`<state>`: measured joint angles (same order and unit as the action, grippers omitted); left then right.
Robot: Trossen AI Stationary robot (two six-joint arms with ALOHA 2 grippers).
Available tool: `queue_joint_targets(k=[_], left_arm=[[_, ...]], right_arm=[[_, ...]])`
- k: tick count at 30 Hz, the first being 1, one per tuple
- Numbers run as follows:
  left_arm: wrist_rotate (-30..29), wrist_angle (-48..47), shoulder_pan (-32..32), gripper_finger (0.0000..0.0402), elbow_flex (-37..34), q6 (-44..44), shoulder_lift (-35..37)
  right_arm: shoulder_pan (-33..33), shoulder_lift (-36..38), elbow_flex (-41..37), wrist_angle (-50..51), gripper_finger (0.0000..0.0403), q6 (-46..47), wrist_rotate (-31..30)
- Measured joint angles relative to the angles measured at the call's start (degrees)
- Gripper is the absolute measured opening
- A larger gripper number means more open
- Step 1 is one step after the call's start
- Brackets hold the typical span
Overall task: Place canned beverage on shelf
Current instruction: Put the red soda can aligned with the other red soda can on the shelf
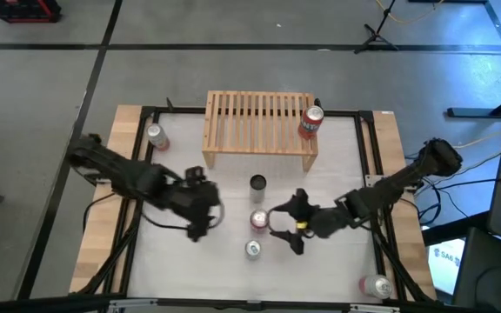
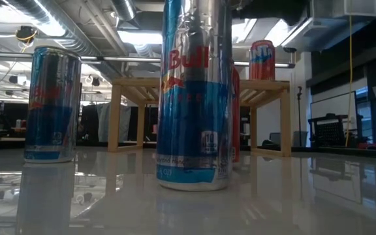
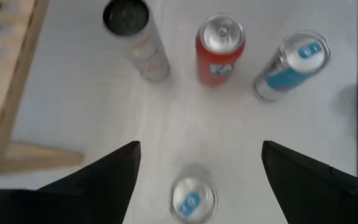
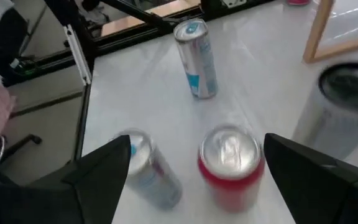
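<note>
The light-wood slatted shelf stands at the table's far side, with a red can upright on its right end. A red can stands mid-table. My right gripper is open just right of it. In the right wrist view the can stands between the two fingers, apart from them. My left gripper is open left of the middle. In its wrist view a silver-blue can stands below and between its fingers, untouched. The arm hides this can in the high view.
A dark-topped can stands before the shelf and a silver-blue can nearer the front. More cans stand left of the shelf and at the near right corner. The shelf's left and middle slats are bare.
</note>
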<state>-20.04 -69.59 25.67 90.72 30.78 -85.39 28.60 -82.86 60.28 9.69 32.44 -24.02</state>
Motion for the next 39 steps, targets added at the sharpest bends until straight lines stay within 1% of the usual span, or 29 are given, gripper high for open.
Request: queue_joint_targets(k=[3,6,10,13,17,20,24,30,34,36,39], left_arm=[[-1.6,5.2,2.3,0.0325,-9.6,4.9,7.9],[-2.9,8.2,4.3,0.0325,-16.6,7.7,13.6],[-6.0,9.6,6.3,0.0325,-22.5,9.2,19.4],[-8.0,9.7,7.0,0.0324,-24.9,9.2,21.9],[-9.2,9.7,7.4,0.0325,-26.8,7.8,24.0],[-9.2,9.9,7.5,0.0324,-26.9,5.6,24.1],[-9.6,10.2,7.4,0.0324,-26.9,3.3,24.0],[-11.0,10.3,7.4,0.0324,-26.9,1.4,23.9],[-11.1,10.3,7.4,0.0324,-26.9,0.3,23.9],[-11.1,10.3,7.4,0.0324,-26.9,0.4,23.9],[-11.1,10.3,7.4,0.0324,-26.9,0.4,23.9]], right_arm=[[-3.0,-3.4,5.5,5.6,0.0356,-1.3,3.0],[-5.6,-7.3,10.8,12.6,0.0356,-1.1,5.8],[-8.2,-12.9,18.2,20.0,0.0356,0.2,8.6],[-9.6,-17.4,23.3,24.0,0.0356,0.5,10.3],[-11.1,-22.4,28.8,30.4,0.0356,3.3,12.5],[-11.2,-25.2,30.9,35.1,0.0356,5.5,13.1],[-11.0,-26.3,31.0,35.3,0.0356,6.7,15.2],[-11.0,-28.3,31.0,36.1,0.0356,7.0,14.8],[-11.0,-30.1,31.0,36.6,0.0353,6.9,15.7],[-11.0,-30.7,31.0,36.7,0.0339,6.8,15.9],[-11.0,-30.7,31.0,36.7,0.0286,6.6,15.5]])
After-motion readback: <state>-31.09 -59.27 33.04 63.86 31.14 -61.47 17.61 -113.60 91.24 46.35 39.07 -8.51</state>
